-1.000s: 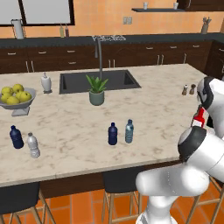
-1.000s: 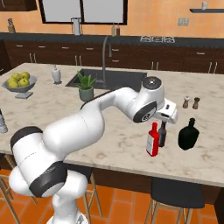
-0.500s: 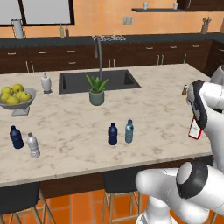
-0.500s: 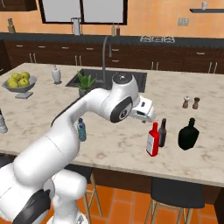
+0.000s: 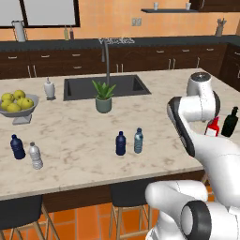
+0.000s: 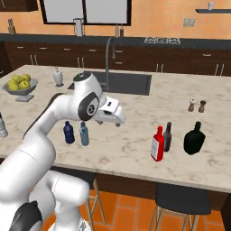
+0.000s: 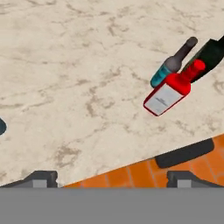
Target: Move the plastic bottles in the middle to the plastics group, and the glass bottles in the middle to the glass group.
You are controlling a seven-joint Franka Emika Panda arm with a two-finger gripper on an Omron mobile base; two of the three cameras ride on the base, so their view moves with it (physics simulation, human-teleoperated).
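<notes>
Red bottle (image 6: 158, 144) upright, neck up | beside green-black bottle (image 6: 194, 139)

A marbled bench (image 5: 70, 126) carries a navy bottle (image 5: 121, 143) beside a teal bottle (image 5: 138, 140), a plant pot (image 5: 103, 104), a fruit bowl (image 5: 18, 111), and another navy bottle (image 5: 18, 147) by a clear bottle (image 5: 35, 156). A red bottle (image 6: 157, 143), slim dark bottle (image 6: 168, 136), green-black bottle (image 6: 194, 139) and two shakers (image 6: 197, 106) are seen at the other end.

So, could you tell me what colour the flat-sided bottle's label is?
White, on the red bottle; clearest in the hand view.
</notes>
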